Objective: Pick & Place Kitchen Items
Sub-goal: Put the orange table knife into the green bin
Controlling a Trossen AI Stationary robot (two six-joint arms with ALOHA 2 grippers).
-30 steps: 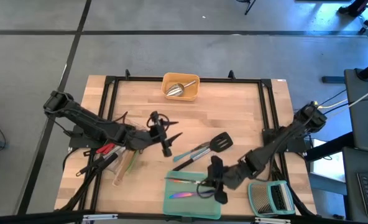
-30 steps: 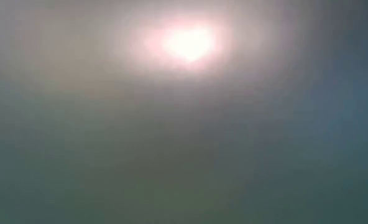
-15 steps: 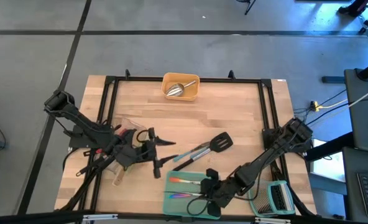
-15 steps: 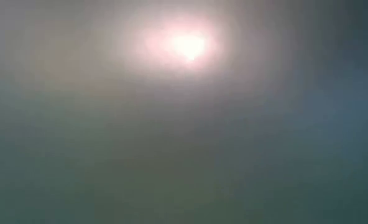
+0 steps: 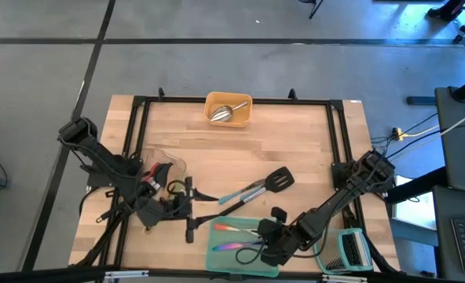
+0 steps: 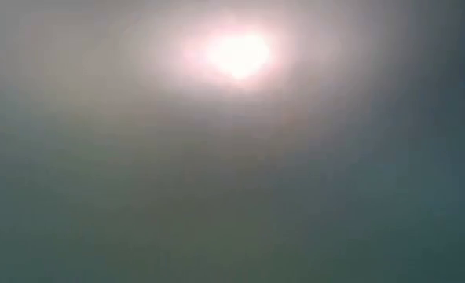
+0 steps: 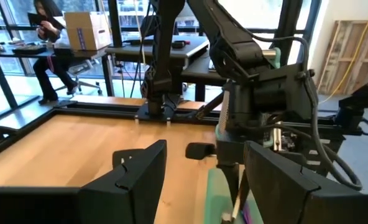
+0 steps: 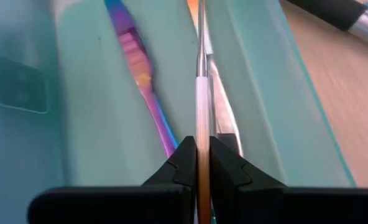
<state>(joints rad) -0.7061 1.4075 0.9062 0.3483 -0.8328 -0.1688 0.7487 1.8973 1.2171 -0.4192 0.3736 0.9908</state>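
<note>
Low view: blank glare.
Right gripper (image 8: 202, 163) clamps a thin utensil (image 8: 201, 93), ends cut off; left gripper (image 7: 199, 180) fingers apart.

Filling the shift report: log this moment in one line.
right gripper: shut on silver utensil, over teal tray | left gripper: fingers open, holding nothing, mid-table | yellow tray: steel scoop inside

Pale matt wood table (image 5: 295, 134) — smooth teal plastic tray (image 8: 78, 124) (faintly translucent) holding glossy iridescent metal cutlery (image 8: 143, 81); shiny steel scoop (image 5: 225, 112).
</note>
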